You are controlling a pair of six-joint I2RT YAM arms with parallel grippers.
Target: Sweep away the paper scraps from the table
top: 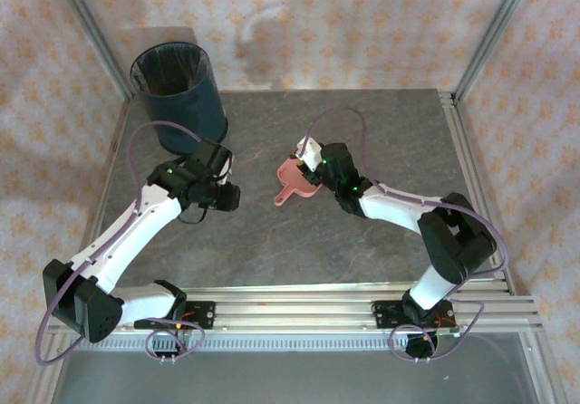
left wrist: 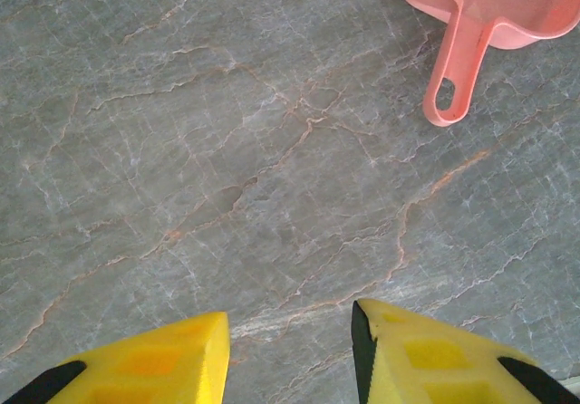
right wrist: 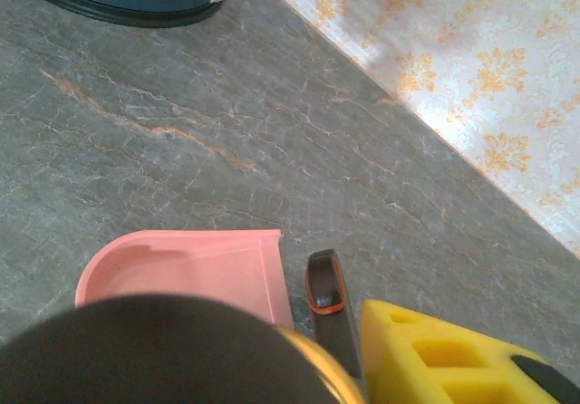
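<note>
- Cream wallpaper with orange flowers is closing in the cell on three sides, and the worktop (top: 381, 141) — dark grey, veined like stone — is lying between aluminium rails.
- Its surface is reading as plain grey from the near rail to the far wall in the overhead view, and both wrist views are giving stone around the pan.
- A dark blue bin (top: 177, 87) is standing in the far left corner, and its lined inside is too dark to read.
- A pink dustpan (top: 294, 187) is lying flat near the middle of the worktop with its handle pointing near-left, and its scoop is looking bare pink from both wrists.
- The left tool (left wrist: 290, 322) is hovering to the left of the dustpan, apart from it. Its yellow fingers are standing a modest gap apart with only stone between them, so it is holding nothing.
- The right tool (top: 310, 153) is sitting at the far edge of the dustpan. One yellow finger and a dark bar with an orange band (right wrist: 324, 295) are showing beside the pan wall, with a blurred dark mass covering much of the rest; the tool is part open.
- My reading is that the paper scraps are already off the worktop — probably tipped into the bin, though that cannot be confirmed.
- What is remaining looks small: letting go of the dustpan if it is held, and drawing both arms back.
</note>
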